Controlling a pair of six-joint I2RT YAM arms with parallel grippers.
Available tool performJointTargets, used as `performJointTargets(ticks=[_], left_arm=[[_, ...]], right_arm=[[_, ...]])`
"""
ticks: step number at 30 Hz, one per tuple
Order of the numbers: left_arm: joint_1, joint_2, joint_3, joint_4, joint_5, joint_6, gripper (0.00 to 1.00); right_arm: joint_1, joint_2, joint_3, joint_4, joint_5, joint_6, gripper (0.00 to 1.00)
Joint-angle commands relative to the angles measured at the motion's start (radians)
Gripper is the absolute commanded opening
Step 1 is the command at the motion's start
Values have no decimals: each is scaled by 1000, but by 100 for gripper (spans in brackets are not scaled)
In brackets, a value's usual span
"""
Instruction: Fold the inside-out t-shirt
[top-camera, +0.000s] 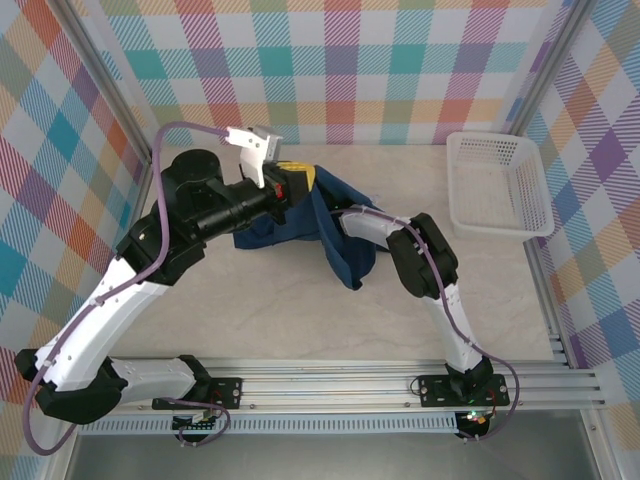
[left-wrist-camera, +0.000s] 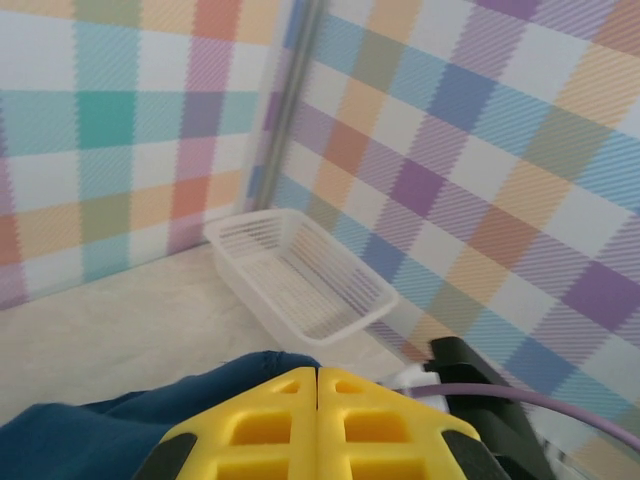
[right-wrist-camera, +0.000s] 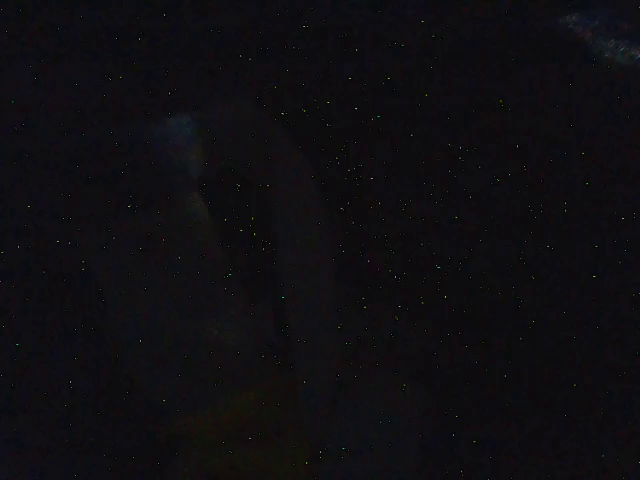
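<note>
Since the shirt (top-camera: 345, 255) is inside out, the shut right hand seems tucked inside while the shut left hand (left-wrist-camera: 318, 410) props it.

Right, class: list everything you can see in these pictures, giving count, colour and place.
t-shirt: one, navy blue, bunched at the table's middle-back, draped over the right arm
basket: one, white, back right corner, apart from the shirt
table: one, pale beige
walls: pastel checked, around the table
rail: one, silver, near edge
left gripper: one, yellow fingers, shut, at the shirt's far edge
right arm: one, black and white, its end under the shirt
</note>
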Motion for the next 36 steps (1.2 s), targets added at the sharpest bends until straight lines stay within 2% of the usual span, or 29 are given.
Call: performJointTargets(ticks=[1,8,11,16,21,25,32,36], left_arm=[[3,-32,-35,14,-157,29,0],[66,-12,-95,-23,-364,30,0],[153,32,-104,-53,-416,6,0],[321,139,-131,-48,-405,-45,0],[363,190,-168,-3,-323,-75,0],[370,207,-185,-7,-338,-65,0],[452,261,-257,2,-349,-88,0],[527,292,-280,26,-301,-123,0]], right_arm=[[-7,-58,-93,-16,-46,-38,0],[-7,-287,-271,119,-154,-112,0],[-7,-412,-397,185,-212,-139,0],[-9,-576,-552,238,-299,-166,0],[-10,-581,-523,182,-262,-158,0],[-17,-559,-488,165,-208,-128,0],[-24,-630,-522,273,-316,-164,0],[-26,-665,-556,288,-353,-194,0]])
